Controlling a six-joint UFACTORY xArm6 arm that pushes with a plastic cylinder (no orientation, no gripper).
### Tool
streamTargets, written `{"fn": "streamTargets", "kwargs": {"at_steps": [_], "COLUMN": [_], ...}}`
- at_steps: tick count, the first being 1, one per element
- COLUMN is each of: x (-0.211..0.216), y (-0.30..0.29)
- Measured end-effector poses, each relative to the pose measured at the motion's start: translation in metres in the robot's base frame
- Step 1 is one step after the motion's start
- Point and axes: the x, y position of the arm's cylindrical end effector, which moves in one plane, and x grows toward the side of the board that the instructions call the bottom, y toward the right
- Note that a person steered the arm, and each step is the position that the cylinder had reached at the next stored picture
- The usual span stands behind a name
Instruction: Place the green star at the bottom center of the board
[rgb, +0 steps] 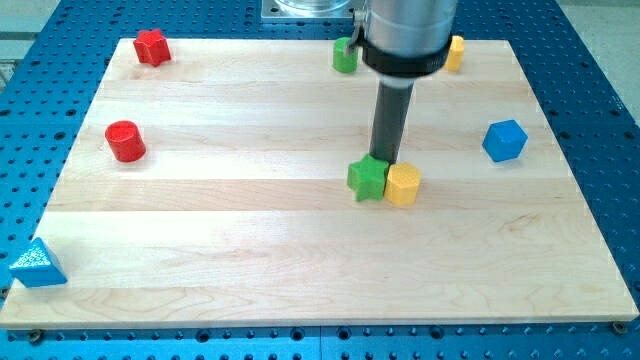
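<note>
Wooden bench (200, 250) carrying scattered blocks.
My tip (386, 160), a plain rod tool with nothing to pinch, is low over the table, just behind the green star (367, 179) and the yellow block (403, 185), where they meet.

arm: wide grey metal cylinder with black band at its base | rod (388, 125): straight, dark, round | my tip (386, 160): blunt dark end

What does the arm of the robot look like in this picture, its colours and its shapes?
The arm ends in a wide, grey metallic cylinder with a black band round its lower edge. From it a straight, dark grey rod goes down, much thinner than the cylinder. My tip is plain and blunt. No cables or markings show.
</note>
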Motion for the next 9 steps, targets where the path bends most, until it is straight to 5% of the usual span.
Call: {"fn": "streamTargets", "kwargs": {"at_steps": [1,5,8,9], "x": [0.064,0.069,0.066,0.029], "y": [-0.058,-0.126,-0.076,-0.071]}}
